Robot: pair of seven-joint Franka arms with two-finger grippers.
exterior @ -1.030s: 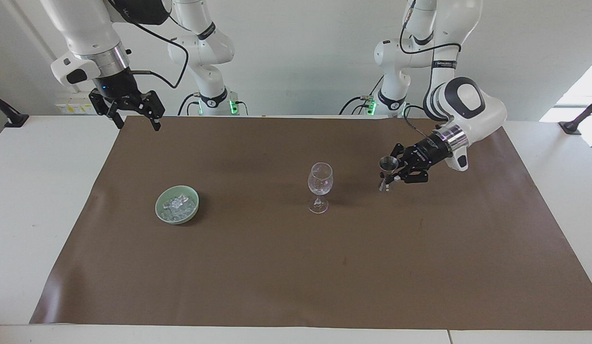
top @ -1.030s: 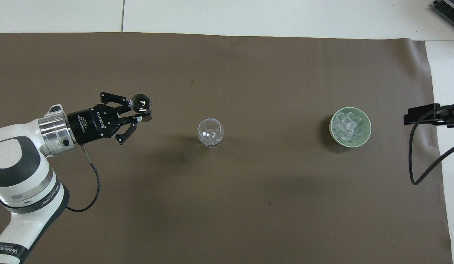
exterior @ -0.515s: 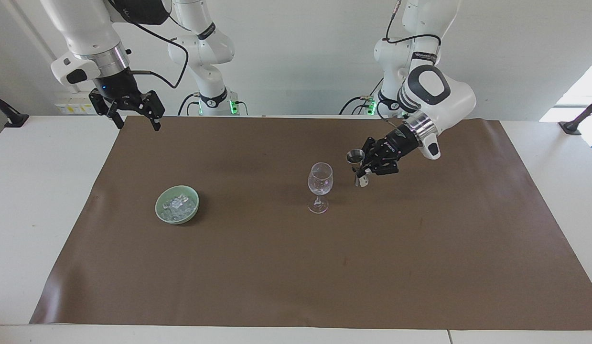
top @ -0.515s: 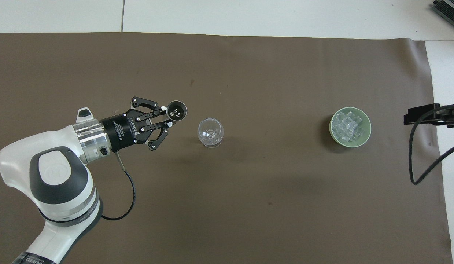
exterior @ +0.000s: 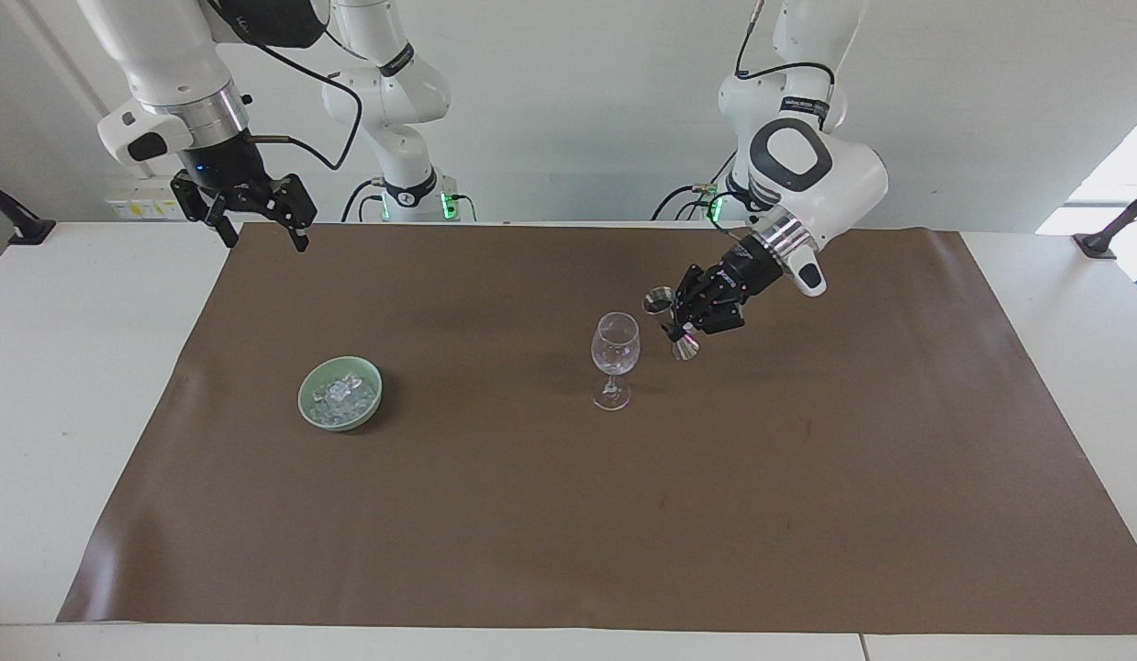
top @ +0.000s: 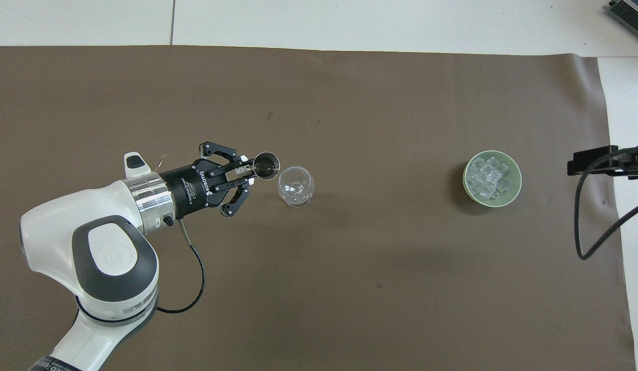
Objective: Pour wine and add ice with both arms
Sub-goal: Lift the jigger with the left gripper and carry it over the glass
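White table (exterior: 100, 386) against a plain white wall, brown mat (exterior: 568, 514) covering most of it. Wine glass (exterior: 615, 356) stood upright mid-mat, looked empty. Green bowl (exterior: 340, 393) sat on the mat toward the right arm's end, well apart from the glass; ice (exterior: 344, 395) was heaped inside it.

Left gripper (exterior: 680, 323) hung over the mat just beside the glass, fingers pinched on the waist of a metal jigger (exterior: 671, 319). Jigger was off the mat, tilted, one cup's mouth up near the glass rim, not touching as far as the facing view showed. In the overhead view the jigger (top: 266, 166) mouth sat right next to the glass (top: 296, 186) rim.

White lettering on the left gripper (top: 247, 174) body read "ROBOTIQ"; the smaller line under it wasn't legible. Band text low on the left arm was cut off, unreadable.

Right gripper (exterior: 261, 228) waited raised over the mat's short edge, at its own end, fingers spread, nothing between them. Overhead showed only a dark part of it at the frame edge.
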